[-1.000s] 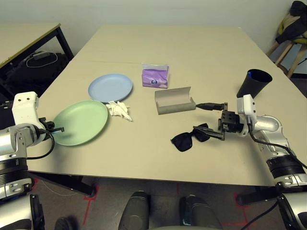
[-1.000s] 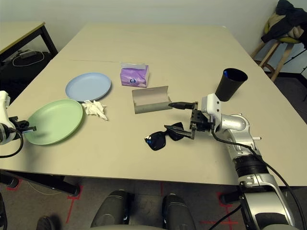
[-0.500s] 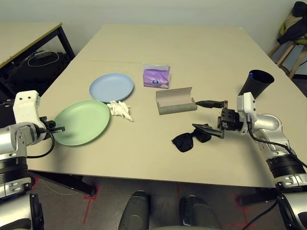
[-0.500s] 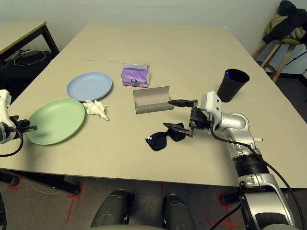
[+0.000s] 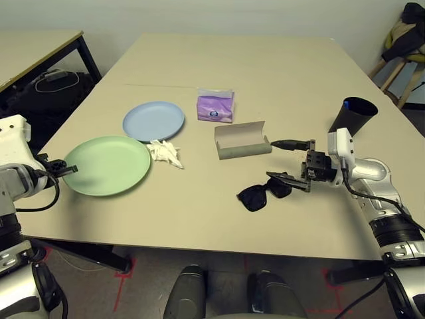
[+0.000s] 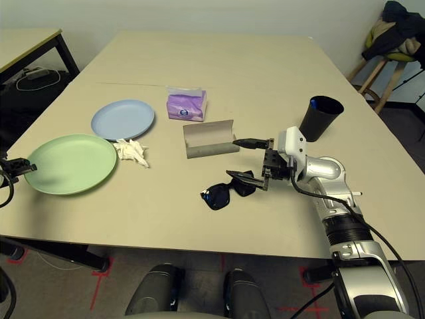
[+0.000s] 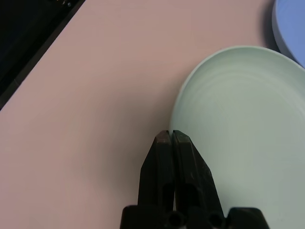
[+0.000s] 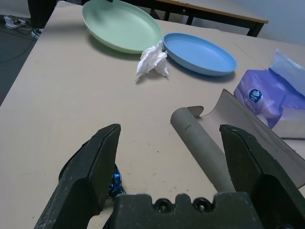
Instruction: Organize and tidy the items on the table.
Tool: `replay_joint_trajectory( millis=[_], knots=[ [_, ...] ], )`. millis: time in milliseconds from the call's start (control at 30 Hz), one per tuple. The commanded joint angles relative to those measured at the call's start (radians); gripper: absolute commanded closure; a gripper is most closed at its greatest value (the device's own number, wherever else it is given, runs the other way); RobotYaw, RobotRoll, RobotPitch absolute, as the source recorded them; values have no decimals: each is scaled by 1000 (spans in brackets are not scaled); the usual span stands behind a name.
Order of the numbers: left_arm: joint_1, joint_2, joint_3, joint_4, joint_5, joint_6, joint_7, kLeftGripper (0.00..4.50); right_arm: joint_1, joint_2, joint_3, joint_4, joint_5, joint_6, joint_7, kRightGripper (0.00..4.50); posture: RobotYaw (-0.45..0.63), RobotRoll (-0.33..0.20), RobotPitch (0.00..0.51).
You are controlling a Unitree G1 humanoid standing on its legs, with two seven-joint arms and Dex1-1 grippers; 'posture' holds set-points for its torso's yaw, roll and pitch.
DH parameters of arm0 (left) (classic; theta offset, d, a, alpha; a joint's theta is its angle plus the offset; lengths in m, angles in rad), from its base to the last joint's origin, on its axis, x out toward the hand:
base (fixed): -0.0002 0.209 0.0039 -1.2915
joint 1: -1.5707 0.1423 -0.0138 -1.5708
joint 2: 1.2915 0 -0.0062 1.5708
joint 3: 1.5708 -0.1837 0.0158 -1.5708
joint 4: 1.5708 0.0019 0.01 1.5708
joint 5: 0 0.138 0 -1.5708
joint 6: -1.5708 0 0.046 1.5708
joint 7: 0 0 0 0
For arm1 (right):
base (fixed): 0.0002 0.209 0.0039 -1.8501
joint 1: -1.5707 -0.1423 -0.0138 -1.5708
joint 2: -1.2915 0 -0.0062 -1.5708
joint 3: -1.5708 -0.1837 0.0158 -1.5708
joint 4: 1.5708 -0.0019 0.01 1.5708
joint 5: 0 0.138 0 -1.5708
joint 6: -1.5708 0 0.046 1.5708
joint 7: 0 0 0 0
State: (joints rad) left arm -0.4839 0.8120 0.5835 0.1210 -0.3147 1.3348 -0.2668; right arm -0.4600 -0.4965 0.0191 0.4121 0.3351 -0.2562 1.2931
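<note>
**Left hand clamps the green plate's rim; right hand spread wide by the sunglasses**

While the left hand (image 5: 64, 170) pinches the near-left rim of the mint green plate (image 5: 106, 165) at the left of the frame, its fingers are clenched on that edge. Up and right of it lies the pale blue plate (image 5: 153, 121), with the crumpled white tissue (image 5: 165, 152) between the two. The purple tissue pack (image 5: 215, 106) sits above centre, the open grey glasses case (image 5: 242, 140) just below it, the black sunglasses (image 5: 262, 191) lower. The right hand (image 5: 289, 163) is released, fingers spread beside the sunglasses. The black cup (image 5: 351, 115) stands at right on the desk (image 5: 265, 66).
</note>
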Motion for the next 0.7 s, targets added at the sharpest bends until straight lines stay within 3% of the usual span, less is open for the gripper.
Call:
replay_joint_trajectory(
  millis=[33,467,700],
  knots=[
    [-16,11,-11,-12,-13,15,-14,4487,-10,-2,1,22,-7,-18,8,0,228,0,35],
    [-82,26,26,18,-14,55,-13,4487,-3,-2,1,18,-8,-24,-1,0,219,0,35],
    [-43,39,46,-11,-13,97,-24,4487,-6,-3,0,24,-8,-26,0,0,223,0,36]
  ],
)
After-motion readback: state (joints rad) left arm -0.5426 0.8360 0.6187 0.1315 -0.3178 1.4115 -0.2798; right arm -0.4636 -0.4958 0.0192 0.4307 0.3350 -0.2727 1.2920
